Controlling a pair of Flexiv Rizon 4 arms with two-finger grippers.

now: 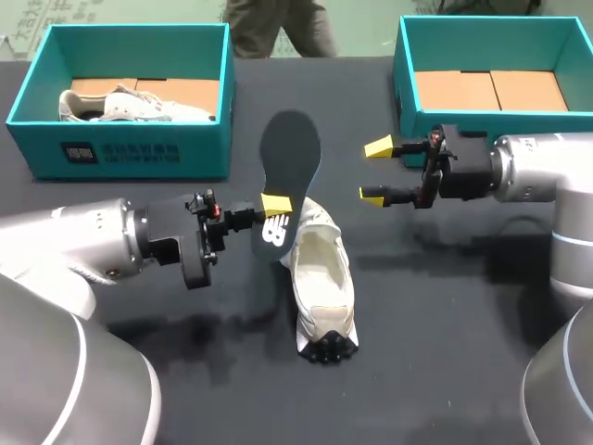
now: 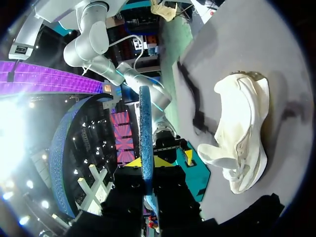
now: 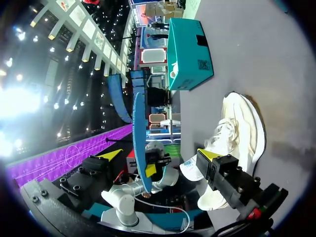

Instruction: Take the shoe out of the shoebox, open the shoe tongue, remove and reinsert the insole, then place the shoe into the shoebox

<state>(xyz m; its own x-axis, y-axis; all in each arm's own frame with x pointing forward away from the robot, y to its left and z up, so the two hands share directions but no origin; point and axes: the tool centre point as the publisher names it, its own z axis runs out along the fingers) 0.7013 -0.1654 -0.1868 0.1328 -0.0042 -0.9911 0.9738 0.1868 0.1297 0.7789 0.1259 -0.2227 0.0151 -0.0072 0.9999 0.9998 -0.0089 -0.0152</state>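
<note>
1. The empty shoebox stands at the table's far right, well apart from the work.
2. The shoe lies mid-table, opening upward.
3. The insole is out and held roughly flat, well above the shoe's far end, clamped in our left gripper.
4. Our right gripper hangs near the shoe, fingers apart, empty.
5. We judge removal done (reinsertion comes next). That calls for tipping the insole down into the opening.
</note>
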